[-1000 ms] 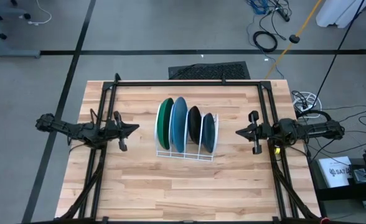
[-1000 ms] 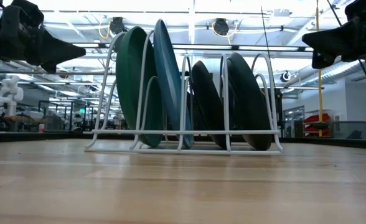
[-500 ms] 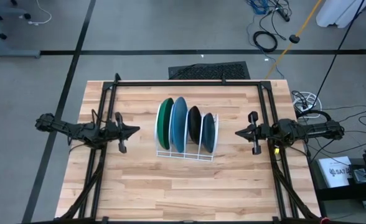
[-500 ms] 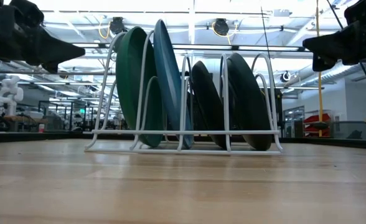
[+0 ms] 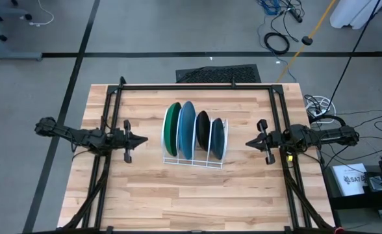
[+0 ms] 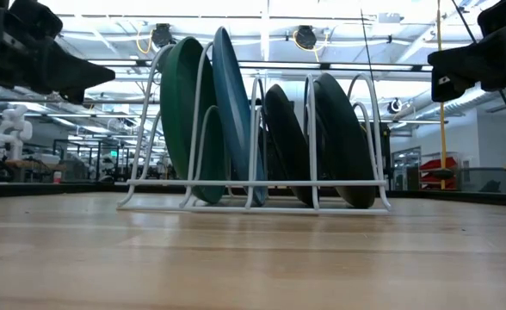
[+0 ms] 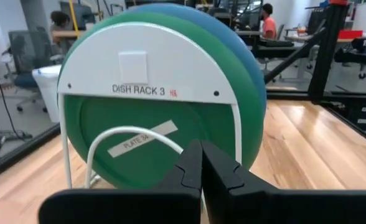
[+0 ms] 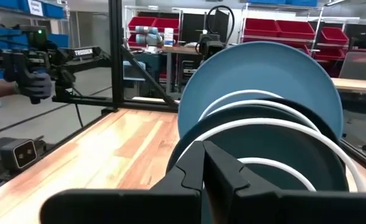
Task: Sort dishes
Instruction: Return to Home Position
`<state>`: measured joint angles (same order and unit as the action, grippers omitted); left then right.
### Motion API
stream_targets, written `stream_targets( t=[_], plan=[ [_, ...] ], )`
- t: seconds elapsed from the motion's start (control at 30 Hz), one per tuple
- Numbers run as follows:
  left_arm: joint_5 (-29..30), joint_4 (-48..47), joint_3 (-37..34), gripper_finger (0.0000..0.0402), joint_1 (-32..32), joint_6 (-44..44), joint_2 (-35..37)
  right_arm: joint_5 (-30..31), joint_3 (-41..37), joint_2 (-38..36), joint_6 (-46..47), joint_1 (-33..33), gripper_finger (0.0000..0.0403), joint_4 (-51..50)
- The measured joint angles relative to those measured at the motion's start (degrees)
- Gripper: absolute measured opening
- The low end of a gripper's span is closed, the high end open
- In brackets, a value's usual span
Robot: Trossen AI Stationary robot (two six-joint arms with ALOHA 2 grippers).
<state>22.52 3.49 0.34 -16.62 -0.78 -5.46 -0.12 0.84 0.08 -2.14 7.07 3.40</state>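
The green plate (image 5: 172,130), light blue plate (image 5: 187,129), black plate (image 5: 203,129) and dark teal plate (image 5: 217,138) stand in the white rack (image 5: 192,160), between the left fingers (image 7: 188,174) and right fingers (image 8: 189,171). Both pairs are pressed together and empty. An arm swinging inward could clip the rack and spill plates onto the worktop (image 5: 178,201).

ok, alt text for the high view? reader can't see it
Four plates stand on edge in a white wire rack on a wooden table: green plate, light blue plate, black plate, dark teal plate, left to right. The left gripper and right gripper, both shut, flank the rack without touching it.
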Motion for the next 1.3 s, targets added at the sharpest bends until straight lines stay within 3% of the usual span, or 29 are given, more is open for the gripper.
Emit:
stream_targets(
  t=[0.33, 1.3],
  plan=[
    [1.27, 0.13, 0.00, 0.0024, 0.00, 1.56, -1.15, 0.04, 0.00, 0.01, -0.06, 0.00, 0.0000, 0.00],
    [1.77, 0.39, 0.00, 0.0029, 0.00, 1.91, -1.13, 0.08, 0.00, 0.09, -0.24, 0.00, 0.0000, -0.28]
  ],
)
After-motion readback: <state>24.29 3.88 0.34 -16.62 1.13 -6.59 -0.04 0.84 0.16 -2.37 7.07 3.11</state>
